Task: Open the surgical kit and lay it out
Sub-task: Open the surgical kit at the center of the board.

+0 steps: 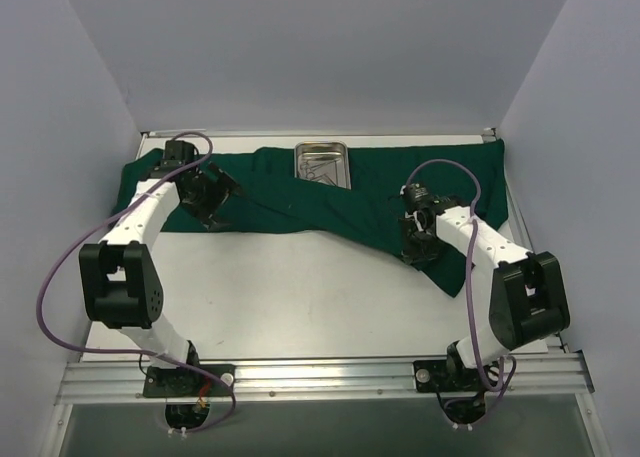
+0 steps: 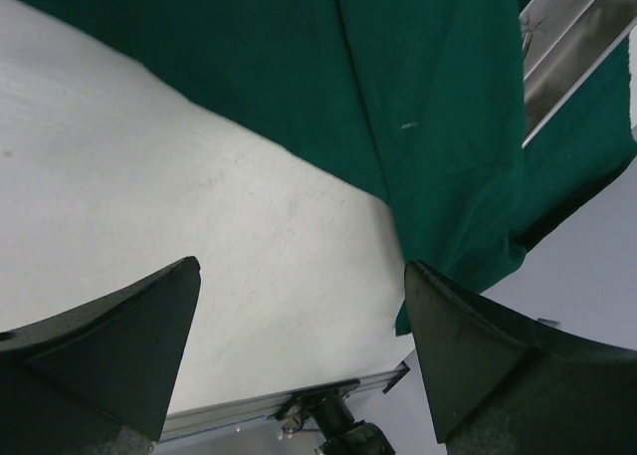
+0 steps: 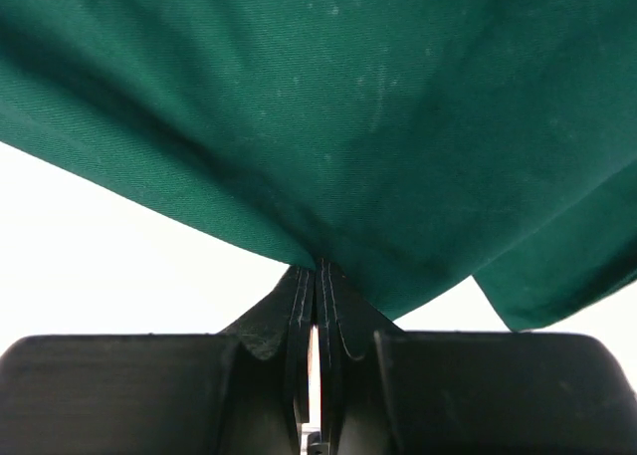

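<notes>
The dark green drape [image 1: 330, 202] lies spread across the far half of the table, partly unfolded and creased. The steel tray [image 1: 322, 164] sits on it at the back centre with slim silver instruments [image 1: 318, 169] inside; its edge shows in the left wrist view [image 2: 572, 47]. My left gripper [image 1: 212, 212] is open and empty over the drape's near edge [image 2: 428, 126] at the left. My right gripper [image 1: 418, 249] is shut on the drape's hemmed edge [image 3: 328, 156] at the right, pinching the stitched fold between its fingers.
White walls close in the table on three sides. An aluminium rail [image 1: 330, 375] runs along the near edge by the arm bases. Purple cables [image 1: 60, 277] loop off both arms. The drape hangs over the table's right edge [image 1: 495, 192].
</notes>
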You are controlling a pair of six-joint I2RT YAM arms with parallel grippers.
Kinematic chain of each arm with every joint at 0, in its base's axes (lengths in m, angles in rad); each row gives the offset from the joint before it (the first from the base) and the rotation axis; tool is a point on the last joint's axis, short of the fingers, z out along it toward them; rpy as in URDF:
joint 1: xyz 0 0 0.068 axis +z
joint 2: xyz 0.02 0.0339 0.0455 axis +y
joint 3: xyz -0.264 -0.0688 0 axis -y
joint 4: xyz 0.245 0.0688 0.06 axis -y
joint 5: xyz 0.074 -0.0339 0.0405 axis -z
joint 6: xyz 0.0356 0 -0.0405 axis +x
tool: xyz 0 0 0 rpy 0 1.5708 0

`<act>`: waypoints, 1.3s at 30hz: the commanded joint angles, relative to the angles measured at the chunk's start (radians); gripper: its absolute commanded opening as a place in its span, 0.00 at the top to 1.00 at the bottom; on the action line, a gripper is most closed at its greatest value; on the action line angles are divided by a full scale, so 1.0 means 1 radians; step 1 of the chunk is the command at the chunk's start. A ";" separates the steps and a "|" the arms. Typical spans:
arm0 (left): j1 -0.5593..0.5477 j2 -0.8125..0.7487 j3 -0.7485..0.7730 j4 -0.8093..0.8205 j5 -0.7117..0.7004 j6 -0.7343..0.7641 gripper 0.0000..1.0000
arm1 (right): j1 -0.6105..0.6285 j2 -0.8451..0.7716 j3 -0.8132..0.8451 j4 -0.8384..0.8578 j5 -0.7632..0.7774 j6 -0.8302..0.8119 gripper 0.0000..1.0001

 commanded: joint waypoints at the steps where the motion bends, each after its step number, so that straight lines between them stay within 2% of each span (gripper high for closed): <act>1: 0.005 0.077 0.064 0.125 -0.020 -0.050 0.07 | -0.019 0.026 0.037 -0.043 -0.066 -0.028 1.00; 6: 0.024 0.209 0.170 0.104 -0.103 -0.041 0.08 | -0.015 0.037 0.088 -0.046 -0.097 -0.020 1.00; 10: 0.078 0.263 0.174 0.220 -0.144 -0.044 0.16 | -0.005 0.026 0.076 -0.040 -0.095 -0.014 1.00; 11: 0.087 0.277 0.173 0.271 -0.149 -0.042 0.21 | -0.005 0.025 0.071 -0.040 -0.092 -0.008 1.00; 14: 0.116 0.334 0.202 0.314 -0.176 -0.019 0.27 | -0.005 0.019 0.059 -0.038 -0.081 -0.002 1.00; 22: 0.164 0.466 0.274 0.487 -0.155 0.103 0.37 | -0.004 -0.015 0.048 -0.040 -0.071 0.032 1.00; 25: 0.169 0.492 0.309 0.478 -0.202 0.146 0.39 | -0.002 -0.018 0.034 -0.041 -0.064 0.035 1.00; 30: 0.192 0.585 0.452 0.412 -0.229 0.188 0.39 | -0.002 -0.026 0.031 -0.048 -0.058 0.047 1.00; 39: 0.215 0.686 0.549 0.401 -0.227 0.192 0.40 | -0.001 -0.021 0.046 -0.060 -0.049 0.049 1.00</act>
